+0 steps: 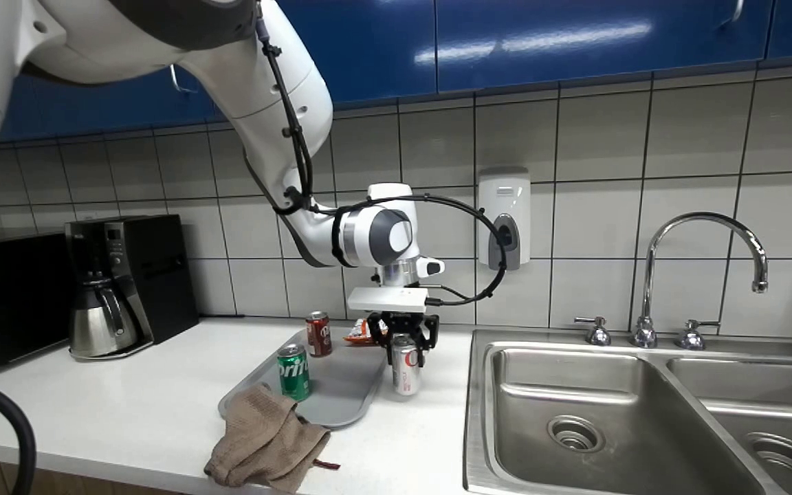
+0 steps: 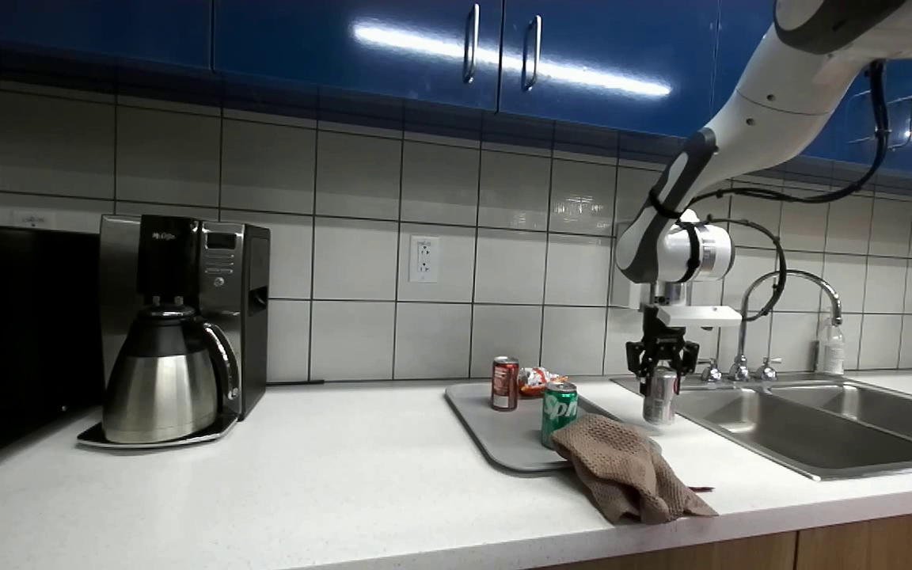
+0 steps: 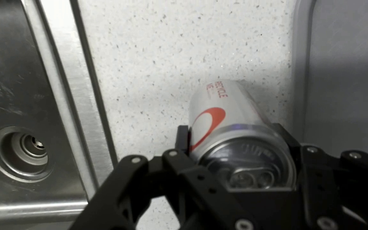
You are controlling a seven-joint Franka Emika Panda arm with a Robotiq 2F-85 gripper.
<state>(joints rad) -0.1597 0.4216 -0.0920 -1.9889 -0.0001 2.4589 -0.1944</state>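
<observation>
My gripper (image 1: pixel 406 359) points down, its two black fingers closed on the sides of a silver can (image 1: pixel 407 379) with red lettering. In the wrist view the fingers (image 3: pixel 232 134) press both sides of the can (image 3: pixel 232 111) near its top; its lid faces the camera. The can is slightly tilted, at or just above the counter between the grey tray (image 1: pixel 344 392) and the sink; whether it touches the counter I cannot tell. On the tray stand a green Sprite can (image 2: pixel 559 413) and a dark red can (image 2: pixel 505 383), with an orange-and-white snack bag (image 2: pixel 537 380) behind.
A brown cloth (image 1: pixel 269 440) lies over the tray's front corner and the counter. The steel double sink (image 1: pixel 480 412) with a tall faucet (image 1: pixel 650 275) is beside the can. A soap dispenser (image 1: pixel 504 220) hangs on the wall. A coffee maker (image 2: pixel 163 340) stands far from the gripper.
</observation>
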